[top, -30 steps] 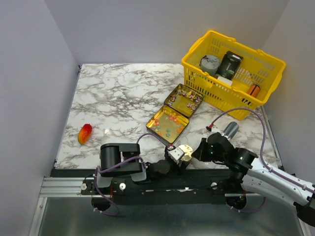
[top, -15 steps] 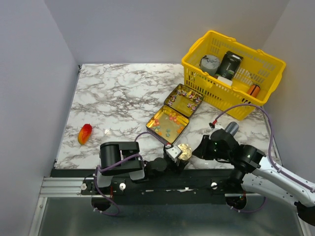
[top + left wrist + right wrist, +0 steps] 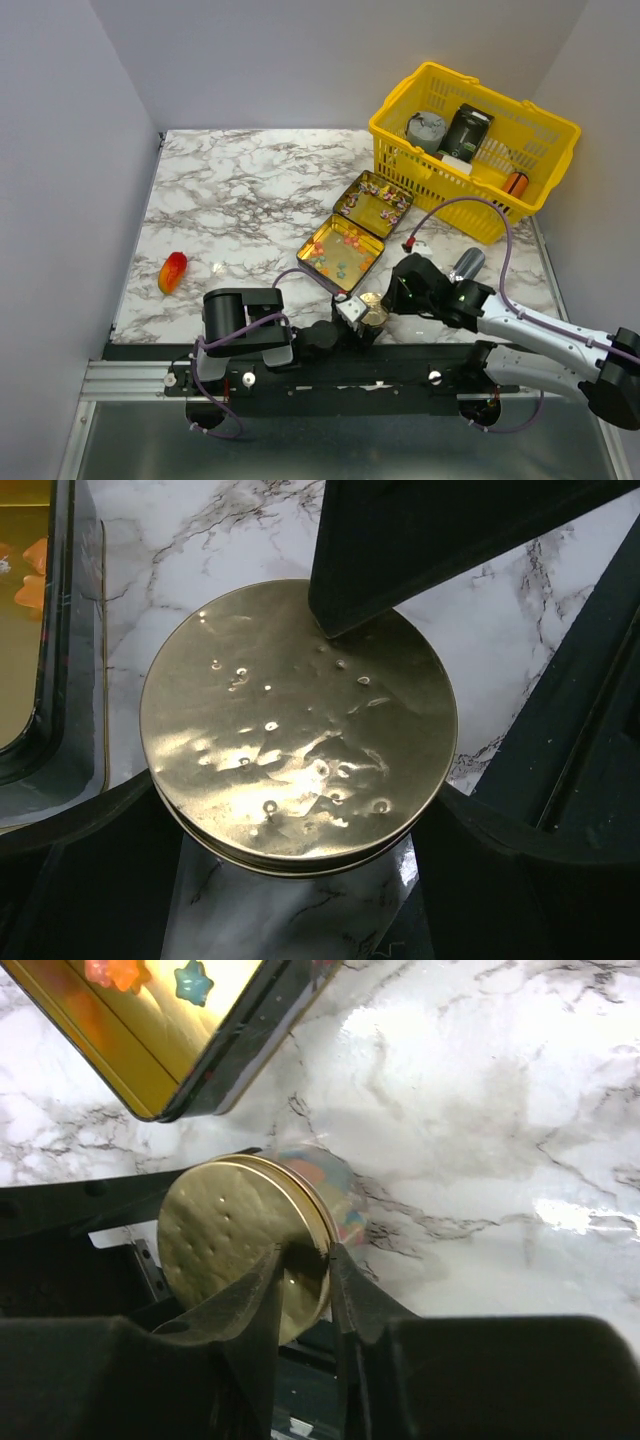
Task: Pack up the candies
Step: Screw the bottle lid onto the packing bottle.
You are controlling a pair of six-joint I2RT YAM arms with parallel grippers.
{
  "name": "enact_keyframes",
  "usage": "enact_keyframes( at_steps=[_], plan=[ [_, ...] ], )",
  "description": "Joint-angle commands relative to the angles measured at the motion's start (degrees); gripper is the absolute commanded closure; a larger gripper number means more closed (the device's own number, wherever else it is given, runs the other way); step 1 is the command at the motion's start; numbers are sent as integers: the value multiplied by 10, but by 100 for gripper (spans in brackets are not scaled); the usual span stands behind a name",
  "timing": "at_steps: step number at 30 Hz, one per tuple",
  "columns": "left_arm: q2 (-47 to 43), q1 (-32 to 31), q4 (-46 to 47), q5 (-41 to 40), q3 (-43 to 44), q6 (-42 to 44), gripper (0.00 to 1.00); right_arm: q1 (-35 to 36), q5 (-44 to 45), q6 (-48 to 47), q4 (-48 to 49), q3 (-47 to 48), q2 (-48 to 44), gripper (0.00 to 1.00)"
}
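The candies lie in an open hinged gold tin (image 3: 322,262). Orange, red and yellow ones (image 3: 338,250) fill the near half and purple, pink and white ones (image 3: 377,200) the far half. A few show at the top left of the right wrist view (image 3: 120,972) and at the left edge of the left wrist view (image 3: 35,560). My left gripper (image 3: 355,315) (image 3: 298,785) is shut on a clear jar with a round gold lid (image 3: 373,305) (image 3: 300,720) near the table's front edge. My right gripper (image 3: 388,297) (image 3: 305,1255) is closed over that jar's rim (image 3: 240,1240), one finger on the lid face and one outside.
A yellow basket (image 3: 420,170) at the back right holds a grey tin, a dark box and an orange cylinder (image 3: 515,184). A grey cylinder (image 3: 467,264) lies right of the right gripper. An orange-red lump (image 3: 172,271) sits at the front left.
My right arm has swung left and forward, and its gripper has come onto the round jar's rim. The left arm and the open tin have not moved.
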Motion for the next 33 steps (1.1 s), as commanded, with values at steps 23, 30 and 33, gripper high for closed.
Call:
enact_keyframes(
  at_steps=[23,30,33],
  plan=[
    [19,19,-168,-37,17,-54,33,2,-201,39,-61,-114,-259,99],
    [18,19,-123,-6,-11,-45,33,2,-34,72,-141,-41,-257,76],
    [14,19,-118,6,-17,-41,33,2,7,75,-105,-38,-237,56]
  ],
)
